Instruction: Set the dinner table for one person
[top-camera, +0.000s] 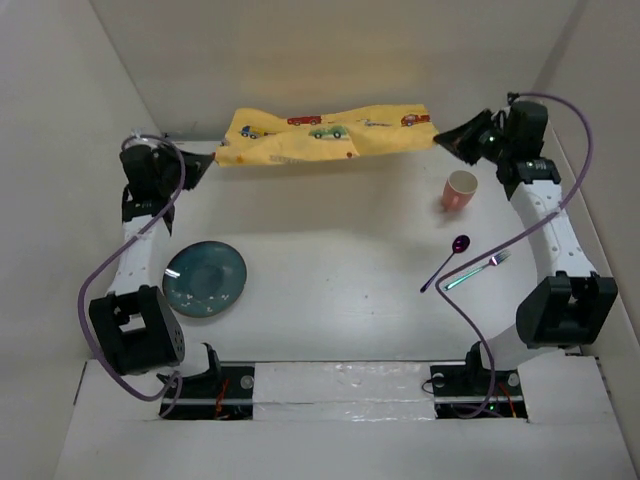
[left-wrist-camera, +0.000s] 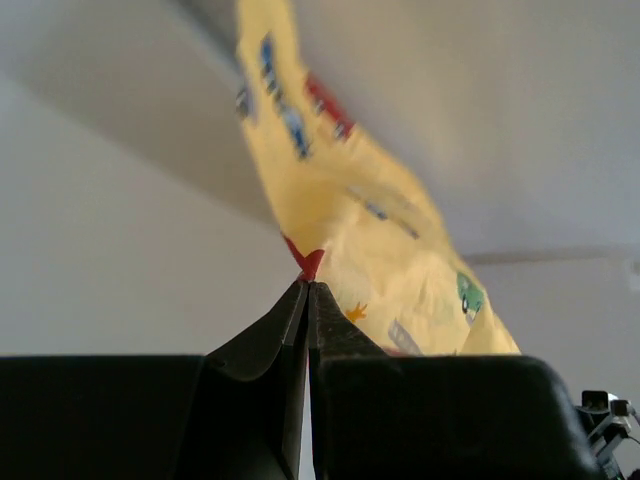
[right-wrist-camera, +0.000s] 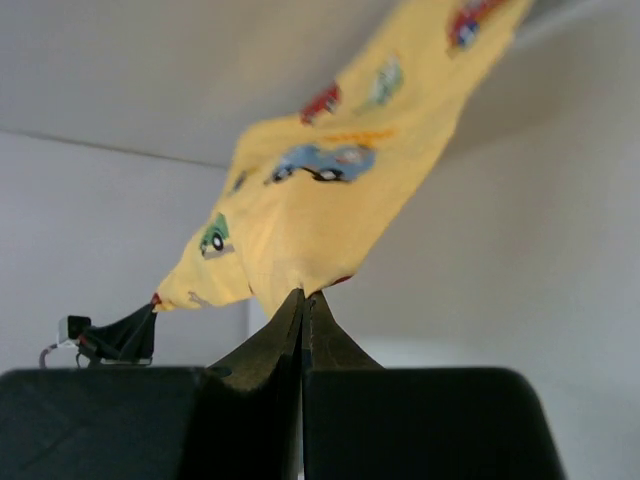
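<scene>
At either end of the yellow cloth placemat (top-camera: 325, 135), the left hand (left-wrist-camera: 308, 287) and right hand (right-wrist-camera: 302, 296) each pinch a corner, holding the soft, car-printed rectangle stretched. The matte white desk (top-camera: 340, 300) lies beneath it. Likely step: spreading it; next, lower it flat. Nearer than the placemat sit a glossy round plate (top-camera: 205, 278), pink cup (top-camera: 460, 188), spoon (top-camera: 445, 262) and fork (top-camera: 478, 270).

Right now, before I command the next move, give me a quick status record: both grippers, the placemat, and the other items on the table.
left gripper: shut on placemat, left corner
right gripper: shut on placemat, right corner
placemat: yellow, car print, stretched between both grippers at the far side
plate: teal, near left, beside the left arm
cup: pink, right side, near the right gripper
spoon: purple, right side, nearer than the cup
fork: just right of the spoon
dinner table: white, holds plate, cup, spoon, fork
</scene>
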